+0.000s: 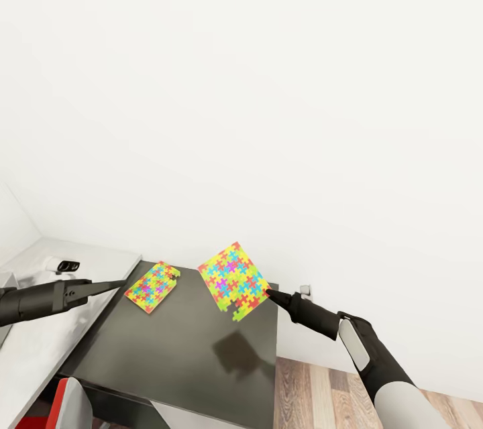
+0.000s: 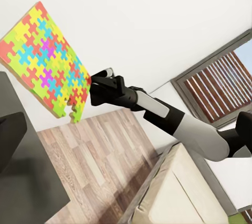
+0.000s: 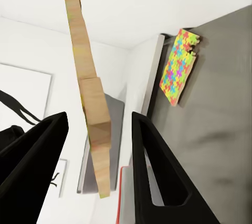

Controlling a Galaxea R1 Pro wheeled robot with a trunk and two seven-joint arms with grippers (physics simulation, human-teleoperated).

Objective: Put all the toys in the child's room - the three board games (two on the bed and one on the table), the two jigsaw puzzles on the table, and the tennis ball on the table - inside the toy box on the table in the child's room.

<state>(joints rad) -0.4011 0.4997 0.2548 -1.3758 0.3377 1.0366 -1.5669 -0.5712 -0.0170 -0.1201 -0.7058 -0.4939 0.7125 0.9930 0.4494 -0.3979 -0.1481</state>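
Above the dark table, the right gripper is pinching one jigsaw puzzle by its edge, needing steady carrying; the second puzzle lies flat beside it, left fingers' opening unclear.

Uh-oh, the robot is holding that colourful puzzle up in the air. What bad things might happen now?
1. The right gripper pinches the lifted jigsaw puzzle only at one edge. In the right wrist view the board sits between fingers that look spread wide, so it might slip and drop onto the dark table.
2. It hangs near the table's edge, so a fall could land on the wood floor.
3. The second puzzle lies close by, and a swing could knock it.
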